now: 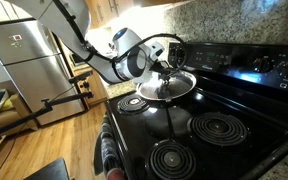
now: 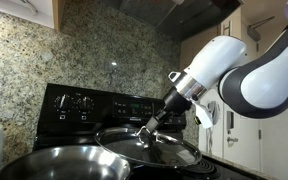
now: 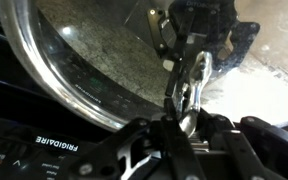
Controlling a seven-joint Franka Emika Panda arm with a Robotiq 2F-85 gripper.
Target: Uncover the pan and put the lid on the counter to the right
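Observation:
My gripper [image 1: 164, 70] is shut on the handle in the middle of the round glass lid [image 1: 170, 86]. It holds the lid slightly tilted, just above the black stovetop. In an exterior view the gripper [image 2: 149, 131] comes down from the right onto the lid [image 2: 152, 150]. The shiny silver pan [image 2: 54, 165] sits uncovered in the foreground, beside the lid. Its edge seems to show left of the lid in an exterior view [image 1: 132, 102]. In the wrist view the fingers [image 3: 187, 100] clamp the handle, and the lid's metal rim [image 3: 44, 75] curves across. Speckled granite [image 1: 234, 25] rises behind the stove.
Two black coil burners [image 1: 216, 126] [image 1: 174, 158] lie in front of the lid. The stove's control panel [image 2: 76, 102] stands at the back. A steel refrigerator [image 1: 24, 60] and wooden floor are left of the stove. A dish towel [image 1: 108, 155] hangs at the front.

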